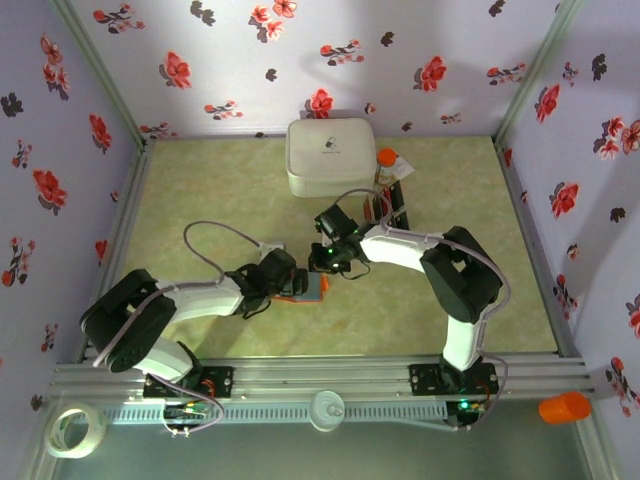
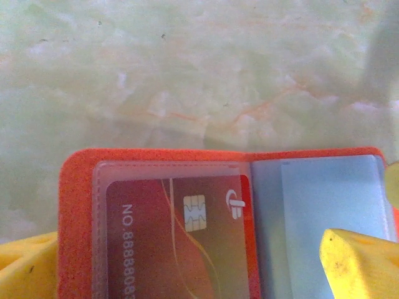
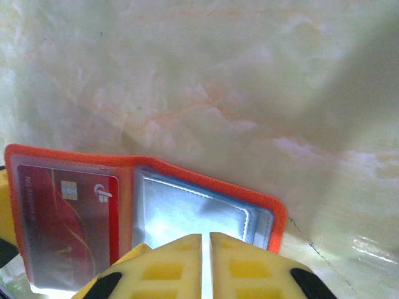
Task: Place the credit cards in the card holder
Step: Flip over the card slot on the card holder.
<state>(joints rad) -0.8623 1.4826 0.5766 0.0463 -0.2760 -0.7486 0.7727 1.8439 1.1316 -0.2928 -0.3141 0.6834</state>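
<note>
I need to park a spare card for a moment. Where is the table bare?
Bare: the back-left table between the left wall and the white case, and the strip right of the right arm. Crowded: the middle, where both arms meet over the card holder, and the credit cards beside the case.

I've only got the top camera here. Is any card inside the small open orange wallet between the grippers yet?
Observer: Yes. The left wrist view shows a red rectangular chip card behind a clear sleeve in the small orange folding wallet.
Operator: And the right gripper?
Observer: Shut, its yellow fingers together by the wallet's blue-grey half.
Operator: The left gripper?
Observer: Open, its yellow fingers spread wide across the wallet.
</note>
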